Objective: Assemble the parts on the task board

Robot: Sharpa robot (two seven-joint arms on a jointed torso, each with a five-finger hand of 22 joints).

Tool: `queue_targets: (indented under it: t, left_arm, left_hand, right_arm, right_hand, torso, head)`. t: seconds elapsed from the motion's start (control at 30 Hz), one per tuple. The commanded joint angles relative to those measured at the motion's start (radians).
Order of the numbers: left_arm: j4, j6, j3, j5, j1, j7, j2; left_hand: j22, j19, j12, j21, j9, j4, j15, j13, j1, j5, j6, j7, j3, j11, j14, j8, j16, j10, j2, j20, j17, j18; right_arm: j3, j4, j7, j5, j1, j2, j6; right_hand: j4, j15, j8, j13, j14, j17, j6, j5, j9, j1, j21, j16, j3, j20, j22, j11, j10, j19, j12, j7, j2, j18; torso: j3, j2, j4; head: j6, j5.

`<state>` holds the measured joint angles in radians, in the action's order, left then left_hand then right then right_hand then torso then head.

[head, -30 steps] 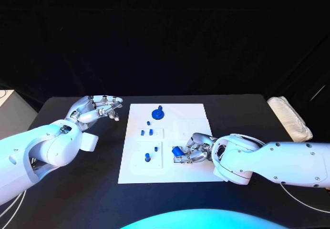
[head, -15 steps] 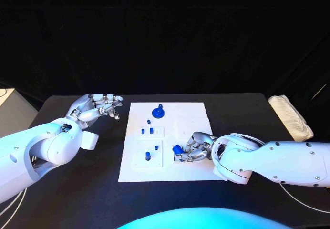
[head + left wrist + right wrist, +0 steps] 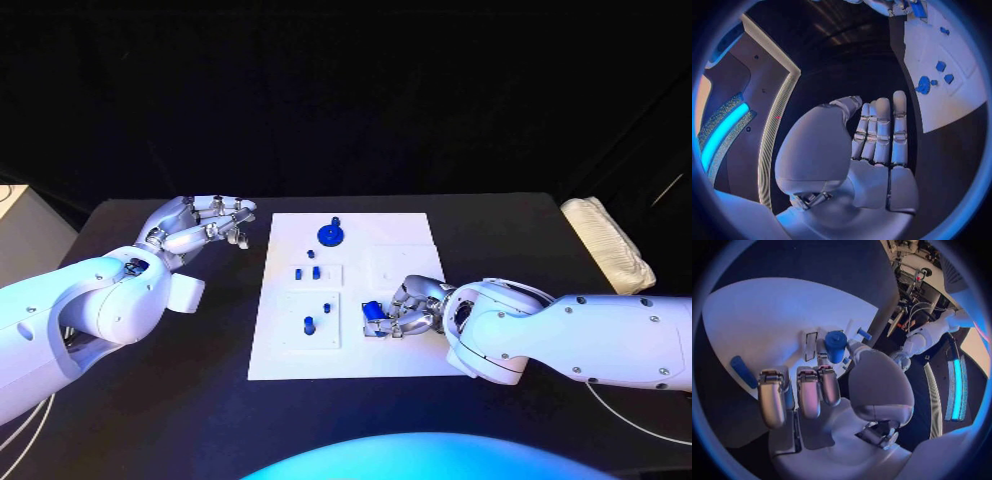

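Dim room w/ black backdrop, cool blue light, wrist views fisheye-bent, edges dark

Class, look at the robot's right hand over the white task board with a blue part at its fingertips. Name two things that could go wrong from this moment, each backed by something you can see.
1. The right hand pinches the blue part only at its fingertips, so it might slip or tilt before seating.
2. Small blue pieces stand close by on the task board; the hand could knock them while it works.
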<state>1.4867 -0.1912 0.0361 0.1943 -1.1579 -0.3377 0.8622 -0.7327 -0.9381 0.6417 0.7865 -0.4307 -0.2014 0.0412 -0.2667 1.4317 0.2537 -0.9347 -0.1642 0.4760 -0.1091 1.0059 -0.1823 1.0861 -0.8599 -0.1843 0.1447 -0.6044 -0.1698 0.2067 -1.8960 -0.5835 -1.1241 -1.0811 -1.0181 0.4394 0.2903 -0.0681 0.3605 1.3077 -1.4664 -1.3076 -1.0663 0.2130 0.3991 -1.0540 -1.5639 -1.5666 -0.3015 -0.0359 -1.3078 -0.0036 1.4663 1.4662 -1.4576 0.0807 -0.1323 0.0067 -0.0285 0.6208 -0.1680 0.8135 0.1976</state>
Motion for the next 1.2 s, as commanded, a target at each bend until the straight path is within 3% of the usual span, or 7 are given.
queue_targets:
  t: [0.03, 0.4, 0.63, 0.7, 0.73, 1.07, 1.2]
  left_arm:
    - [0.001, 0.008, -0.001, -0.003, -0.001, -0.008, 0.000]
    - [0.001, 0.007, -0.001, -0.003, -0.001, -0.007, 0.000]
    - [0.000, 0.006, -0.001, -0.004, -0.001, -0.006, 0.001]
    - [0.000, 0.005, -0.001, -0.004, -0.001, -0.006, 0.001]
    - [0.000, 0.005, -0.001, -0.004, -0.001, -0.006, 0.001]
    - [-0.002, 0.005, -0.001, -0.004, -0.001, -0.004, 0.001]
    - [-0.002, 0.006, -0.001, -0.004, -0.001, -0.004, 0.001]
  left_hand:
    - [0.001, -0.005, -0.004, -0.005, 0.001, -0.003, 0.004, 0.001, -0.003, 0.002, 0.001, -0.002, -0.005, 0.000, -0.003, 0.002, -0.004, -0.007, 0.009, -0.002, -0.001, -0.013]
    - [0.001, -0.005, -0.004, -0.005, 0.001, -0.004, 0.004, 0.001, -0.004, 0.002, 0.001, -0.002, -0.005, 0.000, -0.003, 0.002, -0.004, -0.007, 0.010, -0.002, -0.001, -0.013]
    - [0.002, -0.005, -0.004, -0.006, 0.001, -0.005, 0.004, 0.002, -0.004, 0.002, 0.001, -0.002, -0.006, 0.000, -0.003, 0.002, -0.004, -0.007, 0.010, -0.002, -0.001, -0.013]
    - [0.002, -0.005, -0.004, -0.006, 0.001, -0.005, 0.004, 0.002, -0.004, 0.002, 0.001, -0.002, -0.006, 0.000, -0.003, 0.002, -0.004, -0.007, 0.010, -0.002, -0.001, -0.013]
    - [0.002, -0.005, -0.004, -0.006, 0.001, -0.005, 0.004, 0.002, -0.004, 0.002, 0.001, -0.002, -0.006, 0.000, -0.003, 0.002, -0.004, -0.007, 0.010, -0.002, -0.001, -0.013]
    - [0.002, -0.006, -0.004, -0.006, 0.001, -0.005, 0.004, 0.002, -0.004, 0.002, 0.001, -0.002, -0.006, 0.000, -0.003, 0.002, -0.004, -0.007, 0.011, -0.002, -0.002, -0.013]
    - [0.002, -0.006, -0.004, -0.006, 0.002, -0.007, 0.004, 0.002, -0.005, 0.003, 0.002, -0.002, -0.006, 0.000, -0.003, 0.003, -0.004, -0.007, 0.012, -0.001, -0.002, -0.013]
  right_arm:
    - [0.001, -0.001, -0.008, -0.021, 0.002, 0.000, -0.016]
    - [0.001, 0.001, -0.007, -0.042, 0.002, 0.000, -0.015]
    - [0.001, 0.002, -0.003, -0.057, 0.002, 0.000, -0.001]
    - [0.001, 0.002, -0.001, -0.060, 0.002, 0.000, 0.002]
    - [0.001, 0.002, 0.001, -0.061, 0.002, 0.000, 0.003]
    - [0.001, -0.010, 0.032, -0.066, 0.002, -0.006, 0.005]
    - [0.001, -0.020, 0.050, -0.067, 0.002, -0.019, 0.004]
  right_hand:
    - [-0.002, -0.008, 0.008, 0.188, -0.104, -0.263, -0.016, -0.010, 0.000, 0.021, -0.007, -0.004, -0.006, 0.006, -0.263, -0.010, 0.057, 0.105, -0.001, -0.020, 0.000, -0.007]
    - [-0.002, -0.009, 0.021, 0.191, -0.104, -0.263, -0.010, -0.094, 0.005, 0.098, -0.007, -0.004, 0.003, 0.006, -0.263, -0.011, 0.058, 0.105, 0.002, -0.021, -0.019, -0.007]
    - [0.003, -0.007, 0.028, 0.186, -0.104, -0.263, 0.000, -0.160, 0.006, 0.139, -0.007, -0.004, 0.076, 0.005, -0.263, -0.008, 0.053, 0.105, 0.015, -0.019, -0.034, -0.007]
    - [0.001, -0.007, 0.030, 0.186, -0.104, -0.263, 0.003, -0.125, 0.007, 0.152, -0.007, -0.004, 0.102, 0.005, -0.263, -0.008, 0.052, 0.105, 0.017, -0.018, -0.025, -0.007]
    - [0.000, -0.007, 0.032, 0.186, -0.104, -0.263, 0.005, -0.055, 0.008, 0.161, -0.007, -0.004, 0.118, 0.006, -0.263, -0.009, 0.052, 0.105, 0.018, -0.018, -0.029, -0.007]
    - [-0.001, -0.007, 0.033, 0.186, -0.104, -0.263, 0.007, -0.051, 0.008, 0.166, -0.007, -0.004, 0.137, 0.005, -0.263, -0.008, 0.052, 0.105, 0.020, -0.018, -0.031, -0.007]
    - [-0.006, -0.007, 0.037, 0.188, -0.104, -0.263, 0.008, -0.041, 0.009, 0.127, -0.007, -0.004, 0.151, 0.005, -0.263, -0.009, 0.054, 0.105, 0.017, -0.018, -0.027, -0.007]
  torso:
    - [-0.0005, -0.001, -0.0007]
    - [-0.0008, 0.000, -0.0003]
    - [-0.0004, 0.000, 0.0005]
    - [0.0000, 0.000, 0.0005]
    - [0.0002, 0.000, 0.0004]
    - [0.0005, 0.000, 0.0010]
    - [0.0002, 0.000, 0.0005]
  head:
    - [0.001, 0.001]
    - [0.001, 0.000]
    - [0.001, 0.001]
    - [0.001, 0.001]
    - [0.002, 0.001]
    - [0.004, 0.003]
    - [0.005, 0.003]
